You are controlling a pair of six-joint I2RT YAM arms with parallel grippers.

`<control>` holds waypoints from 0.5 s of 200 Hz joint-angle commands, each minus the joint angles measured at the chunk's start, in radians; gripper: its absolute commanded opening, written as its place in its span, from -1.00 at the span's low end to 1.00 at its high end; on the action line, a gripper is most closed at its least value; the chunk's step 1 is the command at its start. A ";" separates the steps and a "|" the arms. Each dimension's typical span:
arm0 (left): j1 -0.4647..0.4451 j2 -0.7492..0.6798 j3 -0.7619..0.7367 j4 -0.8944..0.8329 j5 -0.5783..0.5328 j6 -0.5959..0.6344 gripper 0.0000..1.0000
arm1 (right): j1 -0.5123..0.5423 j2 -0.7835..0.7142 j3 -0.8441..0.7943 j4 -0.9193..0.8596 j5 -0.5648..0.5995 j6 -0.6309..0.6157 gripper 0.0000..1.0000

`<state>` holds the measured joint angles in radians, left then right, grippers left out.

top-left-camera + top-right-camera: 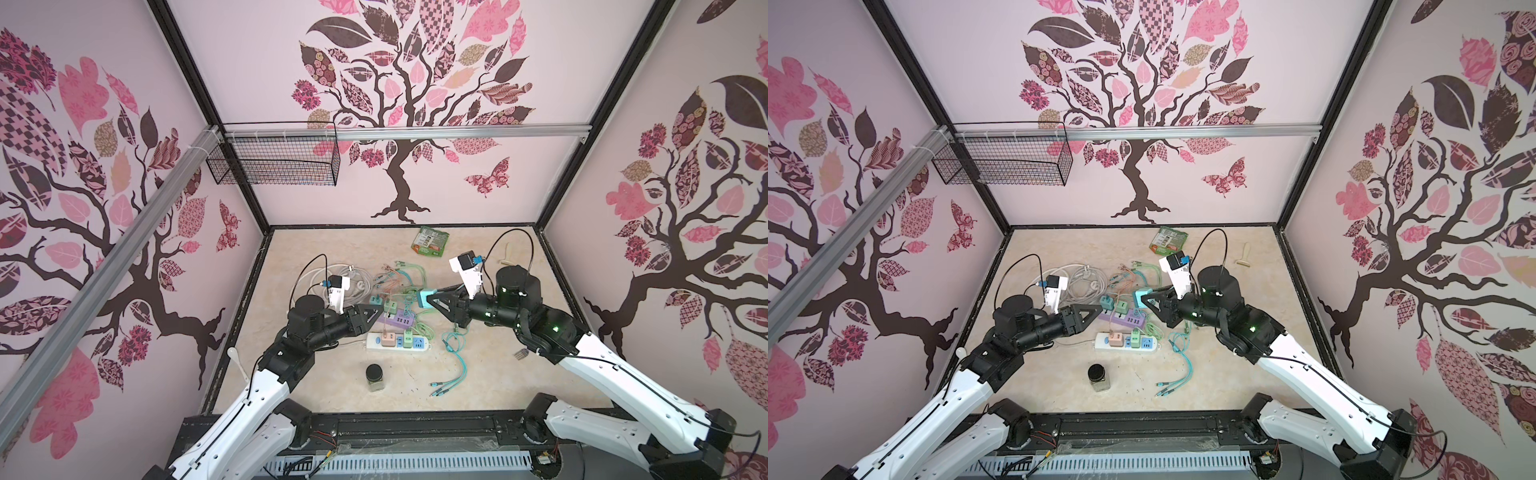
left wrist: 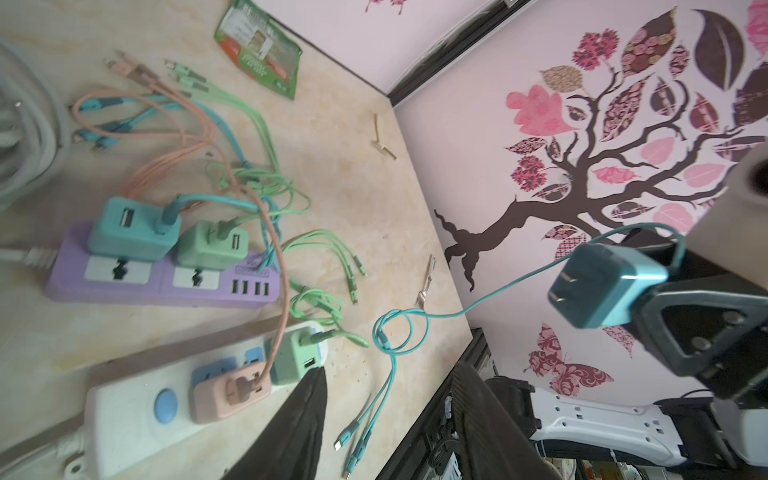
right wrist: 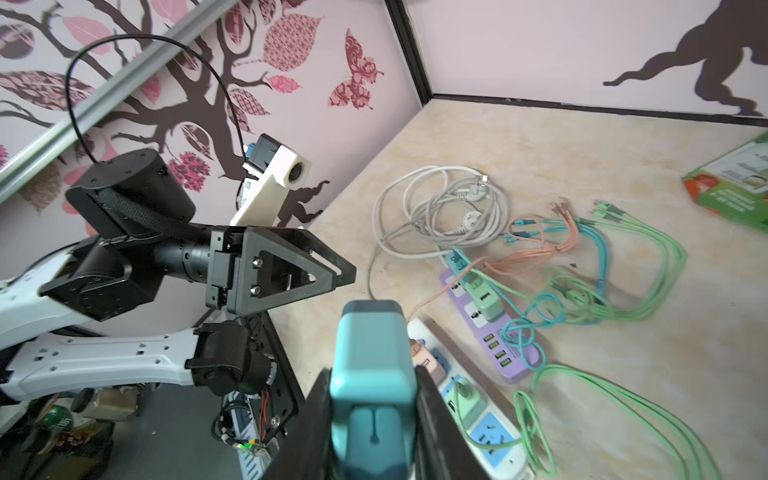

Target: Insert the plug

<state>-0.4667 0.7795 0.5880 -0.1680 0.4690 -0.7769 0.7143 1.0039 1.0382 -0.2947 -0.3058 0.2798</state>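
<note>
Teal charger plug point(image 2: 606, 286) clamped in the right gripper point(image 1: 428, 299), held above the table.
Squarish rounded body, two flat metal prongs exposed; left gripper point(image 1: 376, 312) fingers parted, empty.

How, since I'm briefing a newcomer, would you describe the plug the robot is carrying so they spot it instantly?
Find the purple power strip on the table. Near its right end, the right pincer grips a teal cube plug. Unlike the cubes seated in sockets, it hangs clear, prongs bare.

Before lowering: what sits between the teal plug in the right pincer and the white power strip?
The purple power strip, at its USB-port end, lies between the teal plug and the white power strip; both top views show it.
</note>
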 commanded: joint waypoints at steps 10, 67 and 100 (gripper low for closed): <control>0.006 0.005 -0.013 -0.086 -0.044 0.021 0.06 | -0.034 0.072 0.131 -0.170 0.083 -0.142 -0.63; 0.007 0.005 -0.011 -0.140 -0.057 0.031 0.14 | -0.147 0.222 0.435 -0.282 0.087 -0.277 -0.64; 0.007 -0.021 -0.016 -0.169 -0.064 0.039 0.15 | -0.167 0.329 0.633 -0.345 0.162 -0.382 -0.64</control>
<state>-0.4644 0.7837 0.5880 -0.3077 0.4198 -0.7612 0.5579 1.2671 1.5387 -0.5743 -0.2047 0.0101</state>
